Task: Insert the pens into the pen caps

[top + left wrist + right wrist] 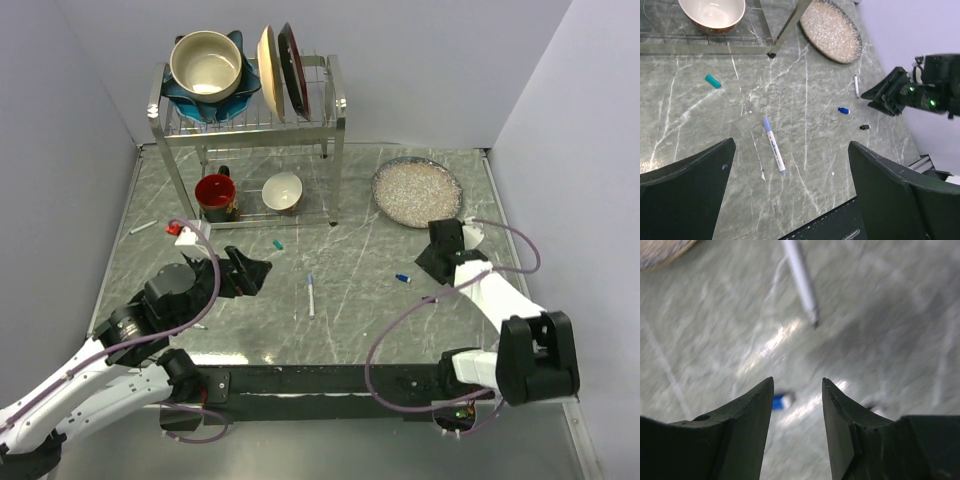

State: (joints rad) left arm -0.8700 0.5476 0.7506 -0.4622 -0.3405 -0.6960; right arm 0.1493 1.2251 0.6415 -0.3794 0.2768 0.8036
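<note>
A white pen with blue ends lies mid-table; in the left wrist view it lies just ahead of my open, empty left gripper, which hovers at left. A teal cap lies near the rack. A blue cap and a black cap lie near my right gripper. It is open and empty, above the blue cap. A dark-tipped pen lies beyond it. Another pen lies far left.
A metal dish rack stands at the back with a bowl and plates on top. A red mug and a small bowl sit under it. A speckled plate lies at the back right, close to my right gripper.
</note>
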